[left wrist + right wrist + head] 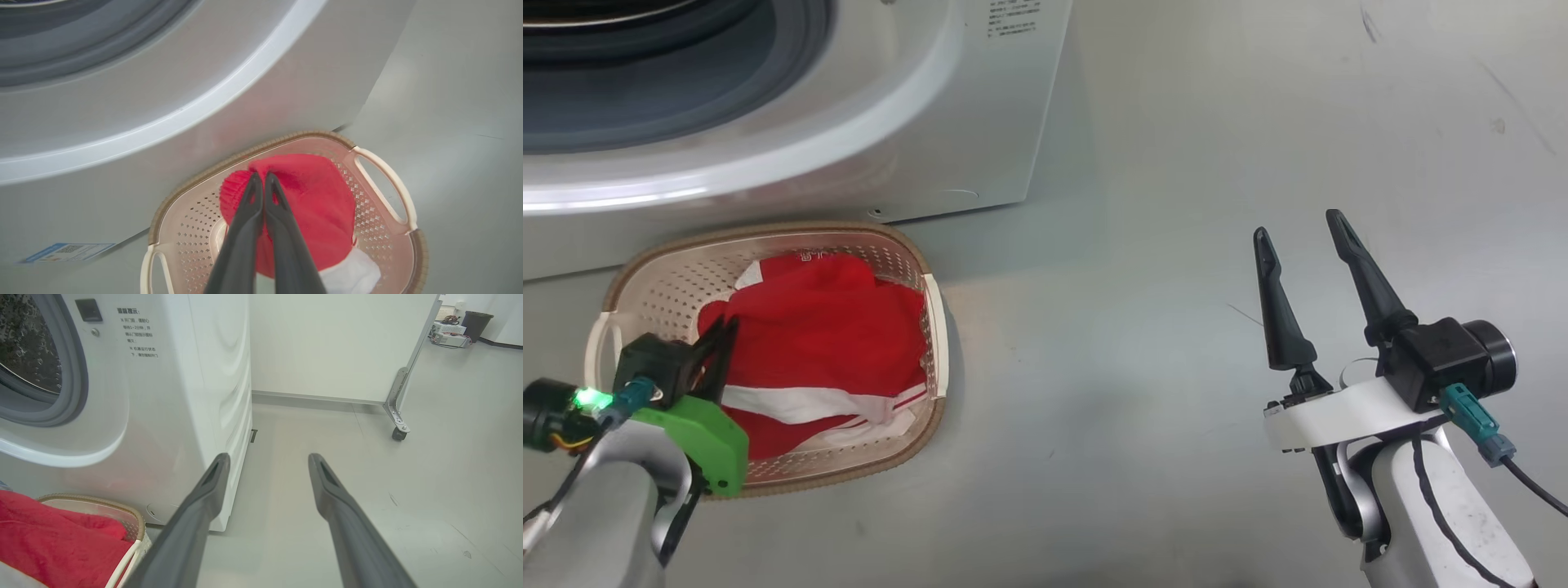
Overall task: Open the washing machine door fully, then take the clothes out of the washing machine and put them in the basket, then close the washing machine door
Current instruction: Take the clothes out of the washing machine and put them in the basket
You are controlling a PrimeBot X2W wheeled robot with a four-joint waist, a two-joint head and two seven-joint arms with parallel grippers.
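The white washing machine (980, 122) stands at the upper left with its grey-ringed opening (645, 82) uncovered; its door is out of view. On the floor in front of it, the cream basket (768, 233) holds the red and white clothes (825, 335). My left gripper (723, 322) reaches into the basket's left side. In the left wrist view the left gripper (261, 175) is shut, its tips pinching a raised fold of the clothes (318, 204) above the basket (286, 139). My right gripper (1298, 227) hovers open over bare floor on the right, holding nothing.
Grey floor (1135, 327) stretches to the right of the machine. In the right wrist view the right gripper (268, 457) points past the machine's corner (229, 416) toward a white partition on a caster (398, 433). A dark bin (476, 322) stands far back.
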